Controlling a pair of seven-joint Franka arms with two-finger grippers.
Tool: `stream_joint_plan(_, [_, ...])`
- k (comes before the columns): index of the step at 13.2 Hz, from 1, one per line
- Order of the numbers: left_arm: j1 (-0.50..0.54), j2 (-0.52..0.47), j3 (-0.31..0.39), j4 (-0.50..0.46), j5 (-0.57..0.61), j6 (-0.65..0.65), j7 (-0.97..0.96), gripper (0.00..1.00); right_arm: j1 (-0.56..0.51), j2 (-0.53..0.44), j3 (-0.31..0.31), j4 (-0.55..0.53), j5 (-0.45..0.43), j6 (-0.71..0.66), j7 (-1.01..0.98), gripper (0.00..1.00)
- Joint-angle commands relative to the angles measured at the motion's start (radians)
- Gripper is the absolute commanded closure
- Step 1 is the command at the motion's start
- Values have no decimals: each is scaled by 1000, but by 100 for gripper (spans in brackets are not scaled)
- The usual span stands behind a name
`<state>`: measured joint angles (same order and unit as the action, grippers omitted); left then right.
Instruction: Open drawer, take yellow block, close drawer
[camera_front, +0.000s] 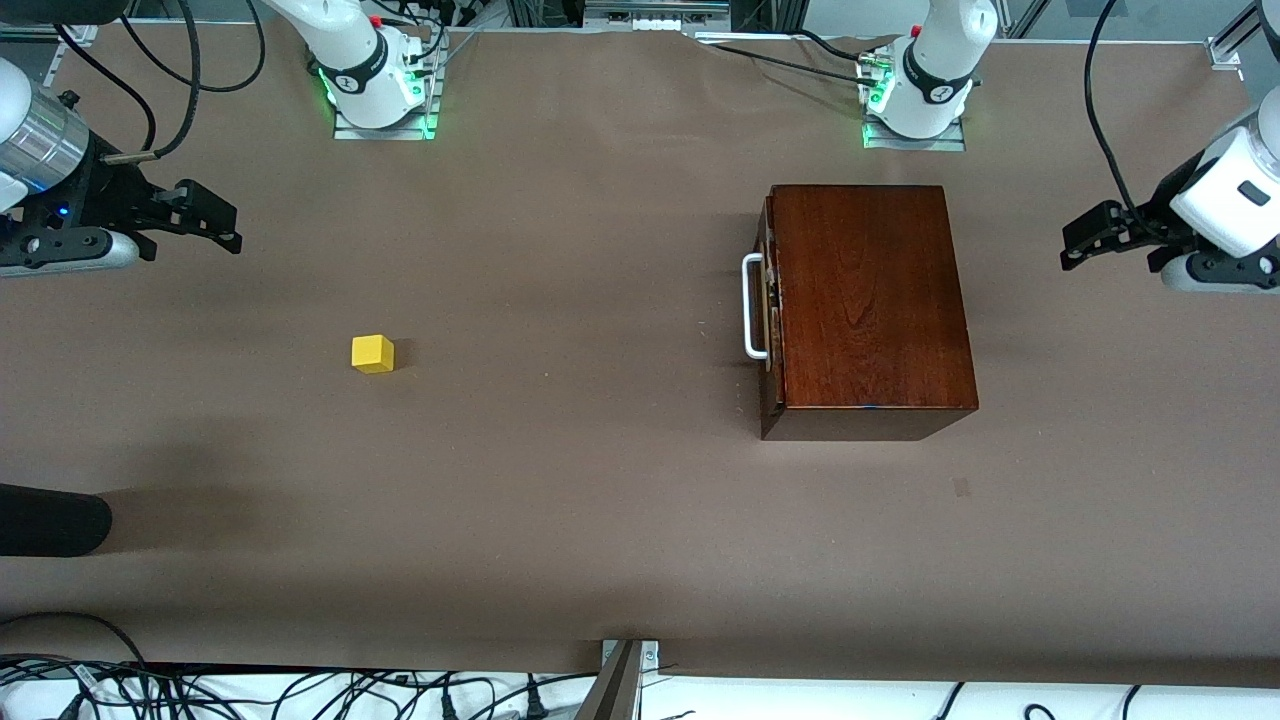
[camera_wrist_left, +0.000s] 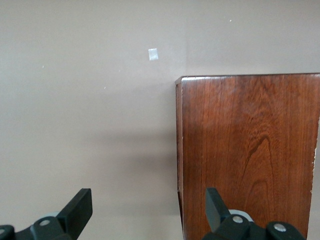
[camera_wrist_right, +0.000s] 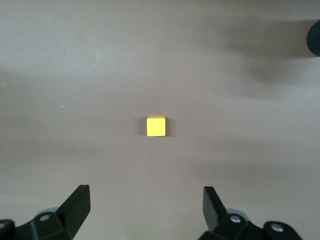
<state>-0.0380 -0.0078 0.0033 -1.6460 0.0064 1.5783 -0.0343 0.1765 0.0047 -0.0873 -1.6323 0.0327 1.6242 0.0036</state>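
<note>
Waiting high with both grippers open, nothing held.
I see the small yellow cube (camera_front: 373, 354) out on the table, while the brown wooden box's drawer (camera_front: 768, 305) sits shut; left gripper (camera_front: 1085, 243) is near the box, right gripper (camera_front: 215, 220) is over the cube's end.

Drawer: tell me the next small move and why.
Probably bring the left pincer, open and up at its end of the table, across to the white handle: the drawer sits shut in the wooden box, and the yellow block lies out on the table.
</note>
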Motion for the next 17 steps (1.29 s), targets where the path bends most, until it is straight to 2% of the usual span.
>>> stream_joint_plan(1, [15, -72, -34, -100, 43, 67, -26, 0, -5, 8, 3, 25, -14, -20, -1, 0])
stream_joint_plan(17, [1, -50, -37, -71, 30, 17, -24, 0, -6, 8, 3, 23, -14, -21, 1, 0])
